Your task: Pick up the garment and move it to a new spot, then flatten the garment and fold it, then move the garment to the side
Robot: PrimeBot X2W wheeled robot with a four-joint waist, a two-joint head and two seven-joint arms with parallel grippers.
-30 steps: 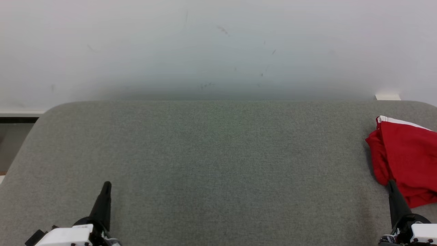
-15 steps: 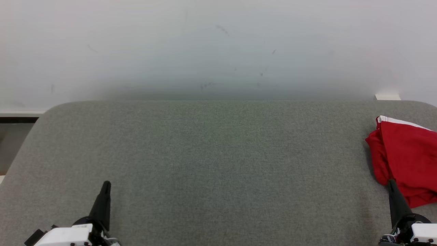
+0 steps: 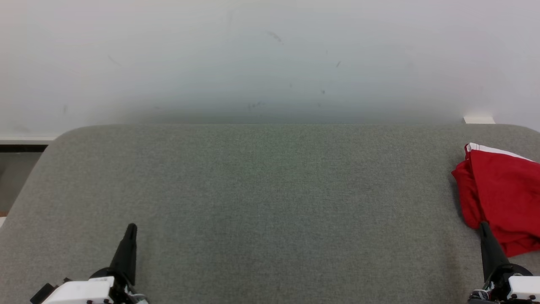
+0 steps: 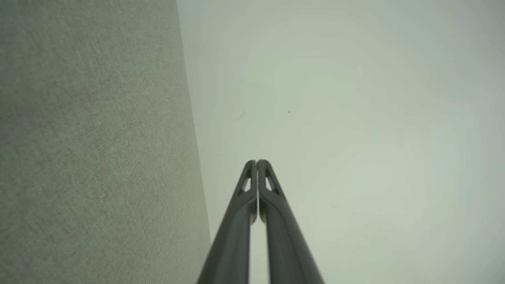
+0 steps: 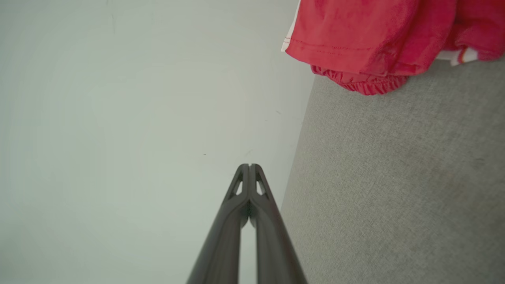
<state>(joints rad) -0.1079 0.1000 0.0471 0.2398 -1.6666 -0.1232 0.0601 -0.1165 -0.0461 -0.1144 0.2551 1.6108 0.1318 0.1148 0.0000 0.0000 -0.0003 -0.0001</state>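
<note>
Head view: red garment point(image 3: 502, 194) is lying folded at the desk's point(image 3: 270, 202) right edge. The left end effector point(image 3: 131, 230) and right end effector point(image 3: 484, 228) are sitting low.
Left wrist: fingers are pressing together.
Right wrist: fingers are pressing together, and the garment is lying ahead, apart.

Lighting: bright, soft, even. Shadows: dim band on the wall point(image 3: 270, 112) above the far edge of the grey surface point(image 3: 270, 190); narrow one left of the red garment point(image 3: 502, 190). Focus: head view sharp; wrist views softer, corners slightly darkened.
</note>
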